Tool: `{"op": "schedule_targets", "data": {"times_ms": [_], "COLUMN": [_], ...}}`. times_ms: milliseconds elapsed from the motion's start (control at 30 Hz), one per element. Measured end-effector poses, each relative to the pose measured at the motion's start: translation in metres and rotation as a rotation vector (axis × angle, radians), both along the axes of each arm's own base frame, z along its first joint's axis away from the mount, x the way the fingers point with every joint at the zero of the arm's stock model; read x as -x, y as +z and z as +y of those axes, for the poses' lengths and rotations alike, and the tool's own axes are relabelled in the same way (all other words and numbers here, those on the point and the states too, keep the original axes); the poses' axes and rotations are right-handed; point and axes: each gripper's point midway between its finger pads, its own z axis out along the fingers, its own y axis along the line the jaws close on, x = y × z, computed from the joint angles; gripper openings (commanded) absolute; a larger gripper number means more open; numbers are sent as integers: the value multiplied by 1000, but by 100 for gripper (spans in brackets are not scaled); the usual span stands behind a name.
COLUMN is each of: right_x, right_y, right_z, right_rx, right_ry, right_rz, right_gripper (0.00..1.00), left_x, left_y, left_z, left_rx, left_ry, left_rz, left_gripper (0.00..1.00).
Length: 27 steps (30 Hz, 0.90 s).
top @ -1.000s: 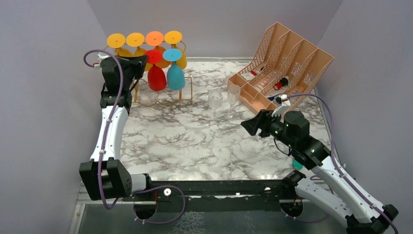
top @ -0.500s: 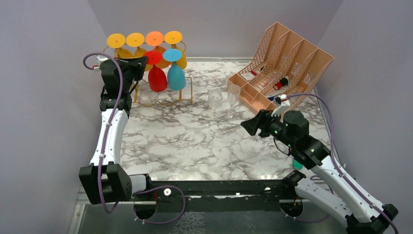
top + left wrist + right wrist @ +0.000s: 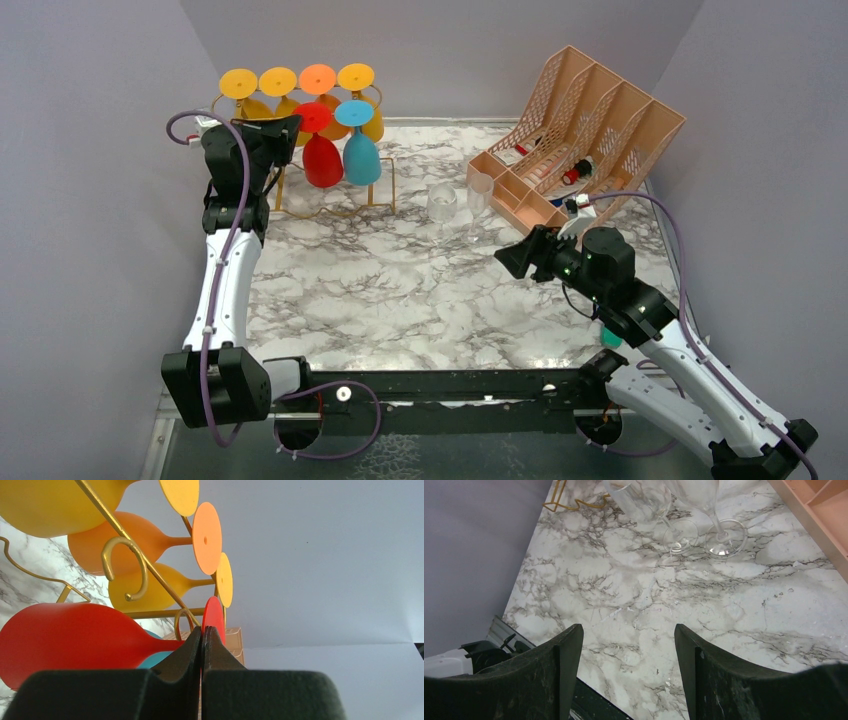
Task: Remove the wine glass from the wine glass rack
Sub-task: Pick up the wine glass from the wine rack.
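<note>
Across the marble tabletop (image 3: 400, 290), by the wine glass rack (image 3: 150, 564): eased the left elbow slightly outward, nothing lifted. Still hung on the rails, red wine glass (image 3: 75, 640). Pressed together by its stem, left fingers (image 3: 185, 665); true pinch unclear. Spread wide and idle, right fingers (image 3: 559, 680).
</note>
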Motion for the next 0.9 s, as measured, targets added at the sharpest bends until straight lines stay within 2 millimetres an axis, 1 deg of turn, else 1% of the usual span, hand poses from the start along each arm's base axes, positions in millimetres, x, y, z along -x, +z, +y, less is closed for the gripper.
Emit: {"op": "schedule_targets", "data": {"times_ms": [267, 533, 667, 900], "right_x": [0, 1, 1, 1], "right_y": [-1, -1, -1, -1], "right_z": [0, 0, 0, 0], "right_rx": [3, 3, 3, 3], "right_ry": [0, 0, -1, 0], "right_rz": [5, 6, 6, 5], "right_gripper": [70, 70, 70, 70], "left_x": [7, 10, 21, 46], "left_y": [-3, 0, 5, 9], "left_z": [-1, -1, -2, -3], "left_rx": [0, -1, -10, -69], "left_ry": [0, -1, -1, 2], "left_rz": [3, -7, -20, -27], "left_gripper": [0, 0, 0, 0]}}
